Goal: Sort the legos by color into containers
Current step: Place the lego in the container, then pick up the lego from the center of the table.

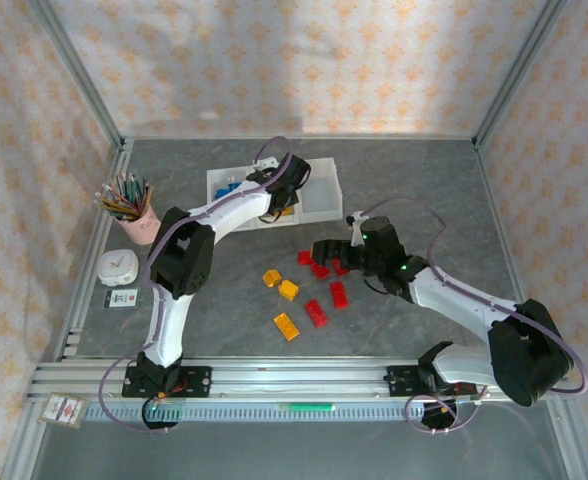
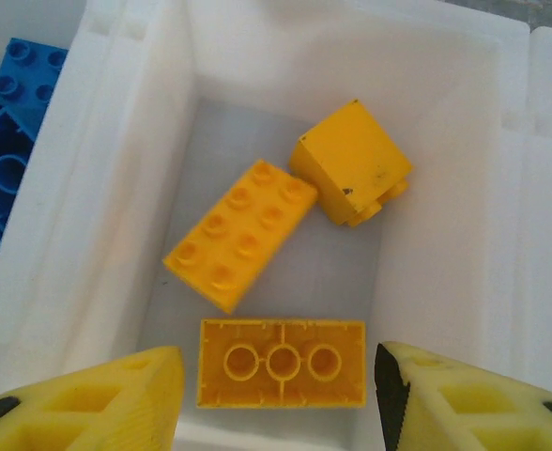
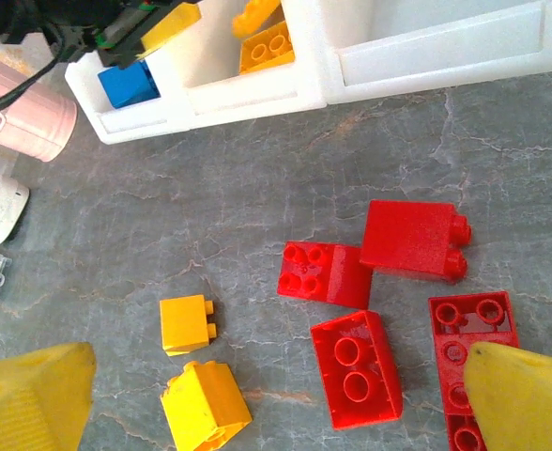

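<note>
Left gripper (image 2: pixel 278 376) hovering, jaws apart, over the middle bin (image 2: pixel 426 141)
Three yellow bricks (image 2: pixel 243 233) are lying inside it; nearer, the right gripper (image 3: pixel 281 376) is hanging, jaws spread wide, above red bricks (image 3: pixel 412 240) on the table (image 3: pixel 257 188).

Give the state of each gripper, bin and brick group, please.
left gripper, open
right gripper, open
middle bin, holding three yellow bricks
left bin, holding blue bricks
red bricks, loose on the table
loose yellow bricks, lying on the table too
</note>
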Action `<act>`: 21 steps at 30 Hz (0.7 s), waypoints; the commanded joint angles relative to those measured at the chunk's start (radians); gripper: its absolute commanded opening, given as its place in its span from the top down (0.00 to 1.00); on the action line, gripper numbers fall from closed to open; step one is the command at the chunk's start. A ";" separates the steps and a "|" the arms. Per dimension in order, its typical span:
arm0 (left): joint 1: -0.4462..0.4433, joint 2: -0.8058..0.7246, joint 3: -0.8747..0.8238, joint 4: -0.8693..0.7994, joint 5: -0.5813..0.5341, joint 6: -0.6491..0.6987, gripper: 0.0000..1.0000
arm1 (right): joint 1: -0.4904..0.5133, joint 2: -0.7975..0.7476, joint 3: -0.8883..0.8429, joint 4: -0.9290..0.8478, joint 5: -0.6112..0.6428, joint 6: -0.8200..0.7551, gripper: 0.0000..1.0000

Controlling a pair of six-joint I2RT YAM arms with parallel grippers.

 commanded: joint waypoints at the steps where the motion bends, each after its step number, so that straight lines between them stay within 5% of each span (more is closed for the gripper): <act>1: -0.026 -0.128 -0.082 -0.040 -0.021 0.010 0.39 | -0.006 -0.031 0.024 -0.048 0.022 -0.012 0.00; 11: -0.214 -0.458 -0.532 0.010 0.036 -0.080 0.35 | -0.006 -0.049 -0.012 -0.138 -0.047 -0.027 0.00; 21: -0.267 -0.461 -0.675 0.015 0.077 -0.145 0.25 | -0.006 -0.049 -0.062 -0.126 -0.060 -0.014 0.00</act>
